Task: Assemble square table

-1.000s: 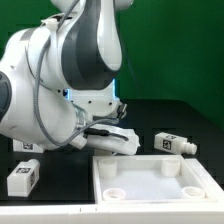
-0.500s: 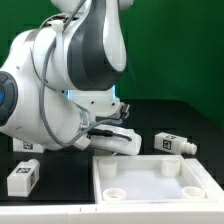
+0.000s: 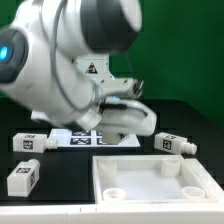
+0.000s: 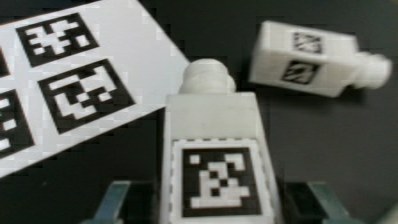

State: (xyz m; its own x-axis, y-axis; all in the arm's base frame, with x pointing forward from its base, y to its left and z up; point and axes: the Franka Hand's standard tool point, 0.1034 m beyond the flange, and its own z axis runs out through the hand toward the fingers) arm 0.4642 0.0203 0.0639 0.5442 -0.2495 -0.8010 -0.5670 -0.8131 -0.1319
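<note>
Black tabletop under a green wall, as I watch from the remote desk. Nearest the exterior camera, at five o'clock, the square top lies flat with its rim raised and its round corner sockets showing. At eight o'clock the near leg sits alone, well apart from the top. Farther back, at nine o'clock, the left leg shows its black-and-white tag, just beside the marker board, which the arm partly hides. At three o'clock the right leg lies on its side, tag toward me. The arm fills the upper half of this view, with a warning-triangle sticker toward twelve o'clock and a blue light at ten.

On the wrist camera, the gripper has the fourth leg between its fingers, tag to the lens and peg end over the marker board's edge. A thin dark line shows on each side of this leg, yet the fingers clamp it. The right leg lies beyond, apart from it.
</note>
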